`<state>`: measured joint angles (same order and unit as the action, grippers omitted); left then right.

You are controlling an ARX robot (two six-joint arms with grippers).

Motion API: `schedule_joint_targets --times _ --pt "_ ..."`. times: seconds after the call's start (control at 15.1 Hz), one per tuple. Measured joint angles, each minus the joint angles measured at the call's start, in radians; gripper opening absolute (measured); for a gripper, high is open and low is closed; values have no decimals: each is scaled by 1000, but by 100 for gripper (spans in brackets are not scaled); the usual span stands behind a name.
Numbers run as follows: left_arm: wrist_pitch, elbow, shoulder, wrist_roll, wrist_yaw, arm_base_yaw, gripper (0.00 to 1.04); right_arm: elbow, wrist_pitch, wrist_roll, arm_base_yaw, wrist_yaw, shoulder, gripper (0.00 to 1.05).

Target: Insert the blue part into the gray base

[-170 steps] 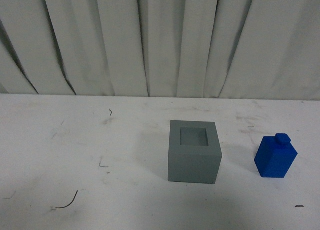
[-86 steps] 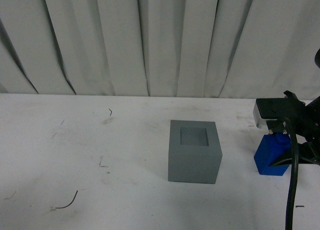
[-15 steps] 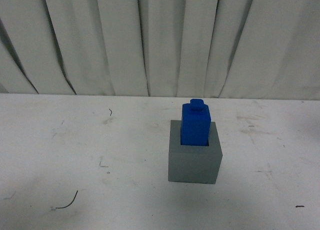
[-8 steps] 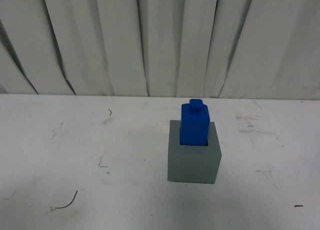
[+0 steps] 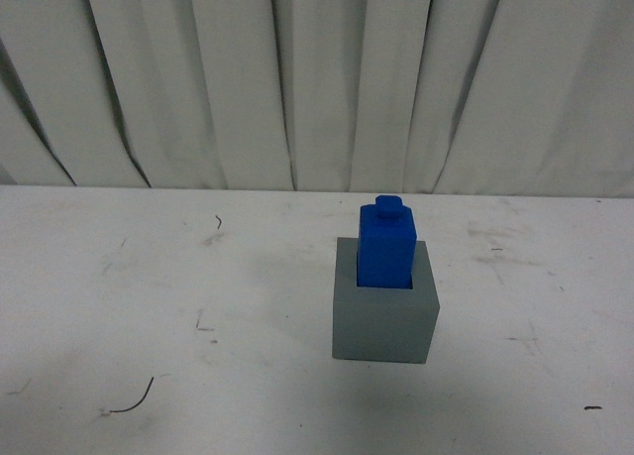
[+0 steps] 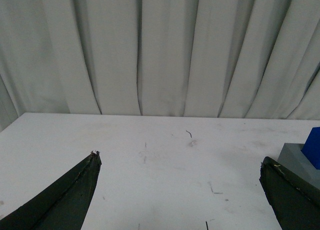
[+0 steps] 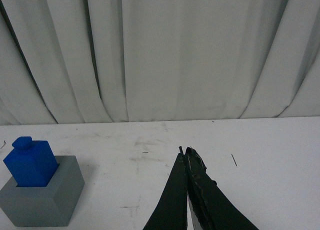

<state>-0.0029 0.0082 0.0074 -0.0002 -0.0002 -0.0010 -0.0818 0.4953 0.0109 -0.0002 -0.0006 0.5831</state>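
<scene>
Both arms are absent from my front view; the blue part (image 5: 386,245) stands upright in the recess of the gray base (image 5: 384,319), at about four o'clock from the bench (image 5: 149,306) centre. On the left wrist view, my left end effector (image 6: 180,190) is spread wide, holding nothing. On the right wrist view, my right end effector (image 7: 188,157) is pinched closed, empty. Seating depth is probably full; I'd verify it before retreating.
</scene>
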Motion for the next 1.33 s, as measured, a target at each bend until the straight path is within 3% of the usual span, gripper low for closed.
schedule_joint_targets --times 1.06,1.13,1.19,1.33 --pt "0 0 0 0 0 0 98 69 -312 0 0 0 -404 2" --pt "0 0 0 0 0 0 98 68 -351 0 0 0 -430 2" --pt "0 0 0 0 0 0 98 68 -502 0 0 1 -539 2" --pt "1 0 0 0 0 0 98 68 -504 0 0 1 -580 2"
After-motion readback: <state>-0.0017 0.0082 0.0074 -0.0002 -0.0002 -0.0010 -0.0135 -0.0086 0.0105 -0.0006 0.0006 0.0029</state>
